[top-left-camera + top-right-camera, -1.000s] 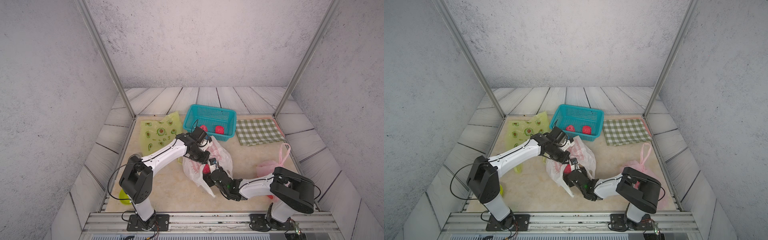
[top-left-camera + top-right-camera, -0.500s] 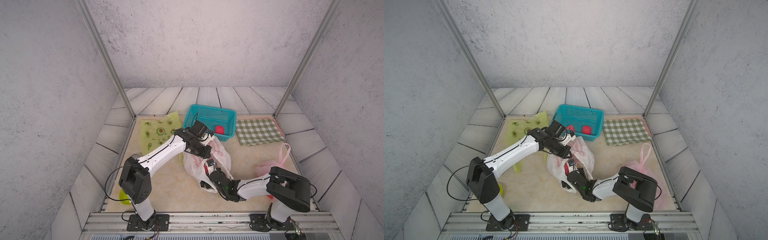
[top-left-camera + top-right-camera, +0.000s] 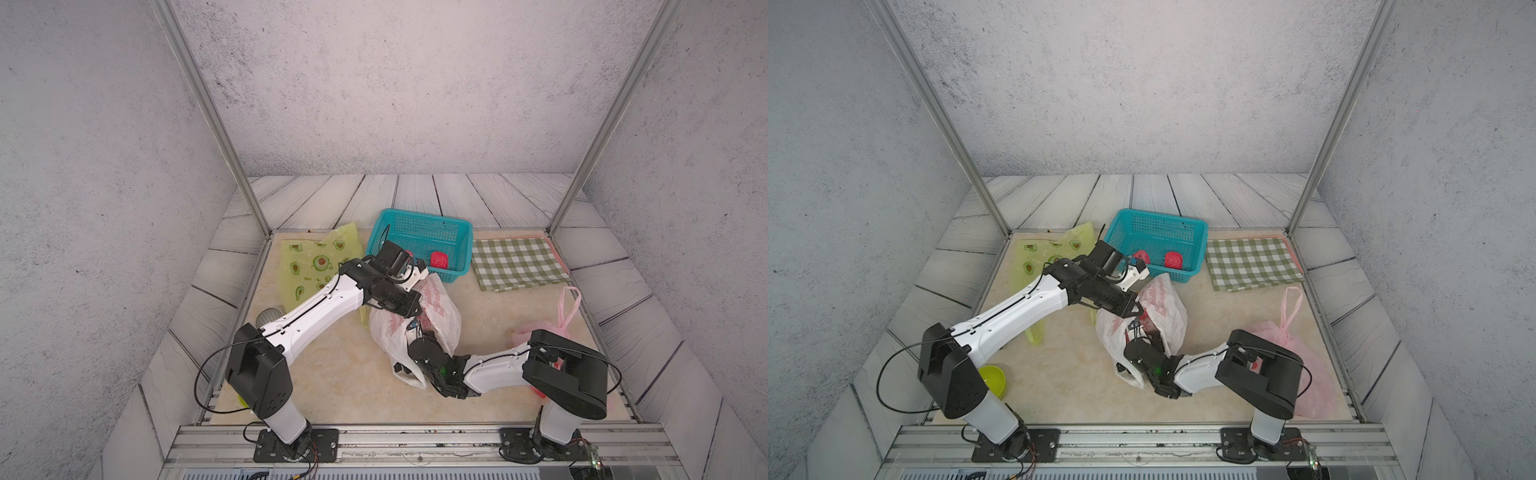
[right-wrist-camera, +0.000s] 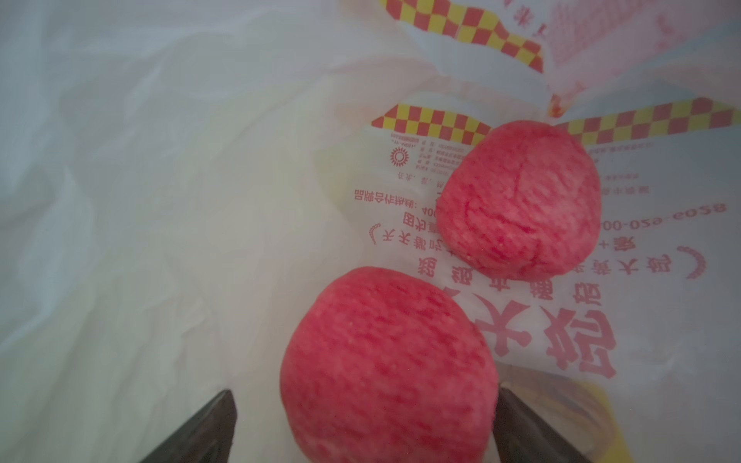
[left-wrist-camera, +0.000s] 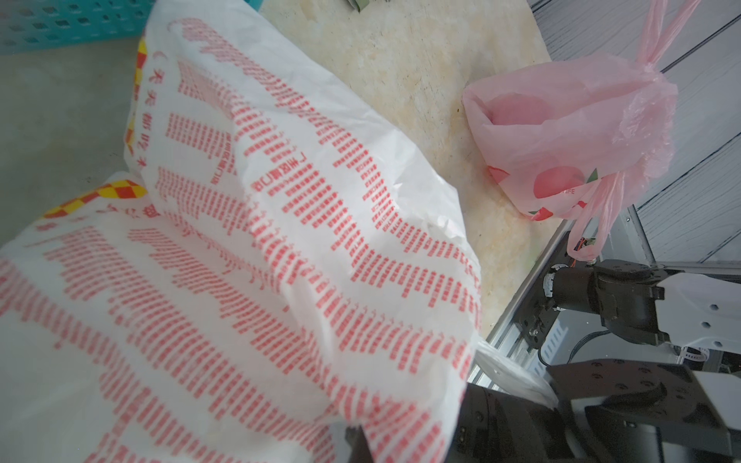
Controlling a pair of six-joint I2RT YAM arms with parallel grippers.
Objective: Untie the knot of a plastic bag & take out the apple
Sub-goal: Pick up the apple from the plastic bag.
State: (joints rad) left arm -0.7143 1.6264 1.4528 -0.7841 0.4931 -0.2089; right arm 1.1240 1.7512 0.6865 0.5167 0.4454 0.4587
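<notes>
Holding white bag (image 3: 438, 309) open with left gripper (image 3: 409, 311) clamped on it, so right gripper (image 4: 365, 395), jaws spread, straddles nearer apple (image 4: 387, 348).

The right wrist view's edge cuts off the nearer apple (image 4: 385, 360) and both fingers of the right gripper (image 4: 363, 399).
</notes>
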